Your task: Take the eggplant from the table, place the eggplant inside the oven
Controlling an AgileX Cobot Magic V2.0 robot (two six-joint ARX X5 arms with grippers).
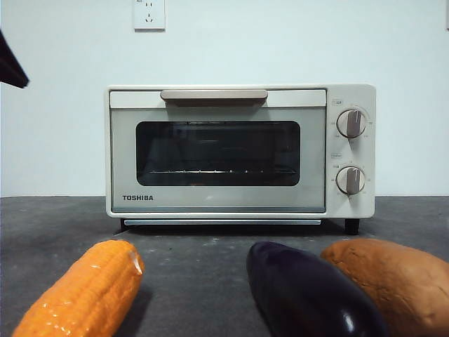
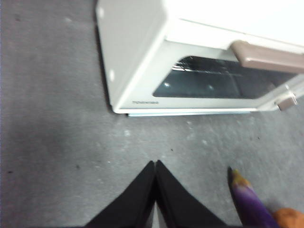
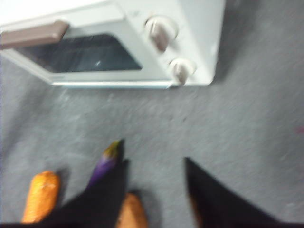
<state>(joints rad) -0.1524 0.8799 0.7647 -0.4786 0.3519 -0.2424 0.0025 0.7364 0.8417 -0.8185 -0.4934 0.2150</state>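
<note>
Eggplant [image 1: 309, 295] lying flat on table [image 1: 189, 260], front of oven [image 1: 238, 151], well apart from it. Touching or nearly touching sweet potato [image 1: 393, 281] on one flank; corn cob [image 1: 84, 291] well apart on the other. Long axis roughly toward oven, stem tip [image 3: 112, 149] pointing at the door, a little off square.

Right gripper [image 3: 156, 190] above table, jaws partly open, holding nothing. Eggplant partly hidden behind one jaw in right wrist view, only stem end and upper body showing; sweet potato [image 3: 130, 213] seen between the jaws, corn cob [image 3: 40, 197] out beyond. Gap looks centred off the eggplant toward the sweet potato, so a small sideways shift judged needed before descent.

Left gripper [image 2: 156, 190] hovering over bare table, jaws pressed together, empty. Eggplant [image 2: 249, 202] off to one side of it, near picture edge. Black tip at top corner of front view; left arm.

Right arm judged nearer and better set. Jaws would best close across the short width, long axis running between them.

Oven door closed, handle [image 1: 214, 95] untouched; needs opening before insertion. Task barely begun.
</note>
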